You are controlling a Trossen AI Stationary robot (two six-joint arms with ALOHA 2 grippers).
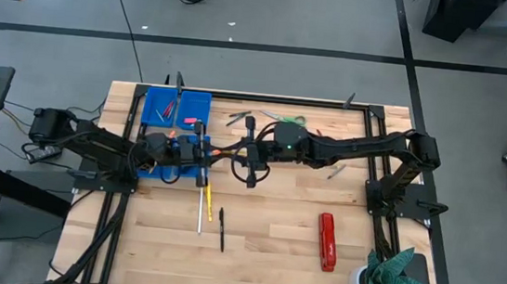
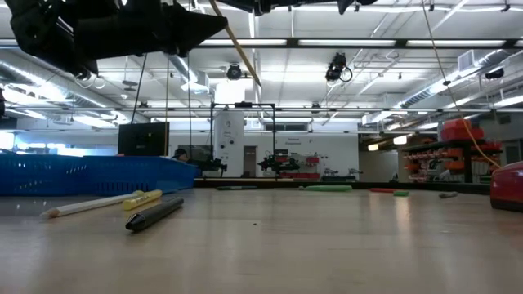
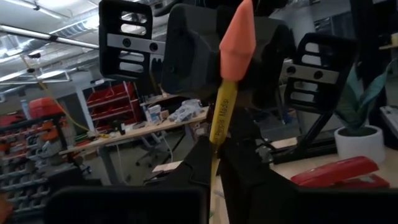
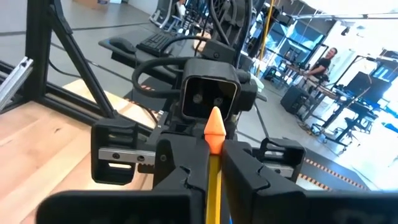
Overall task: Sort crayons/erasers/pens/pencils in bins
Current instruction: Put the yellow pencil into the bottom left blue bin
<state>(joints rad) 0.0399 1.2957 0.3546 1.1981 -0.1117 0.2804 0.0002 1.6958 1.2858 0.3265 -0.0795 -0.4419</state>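
Bench mid-handover: left pincer (image 1: 198, 153) and right pincer (image 1: 244, 163) both clamped on yellow pencil (image 3: 225, 115); mistimed release risks drop.

The table (image 1: 270, 256) is pale, matt wood planking; the bins (image 1: 159, 105) are glossy blue plastic; the stapler (image 1: 326, 241) is shiny red.

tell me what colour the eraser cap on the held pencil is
Orange eraser cap, clearest in the left wrist view.
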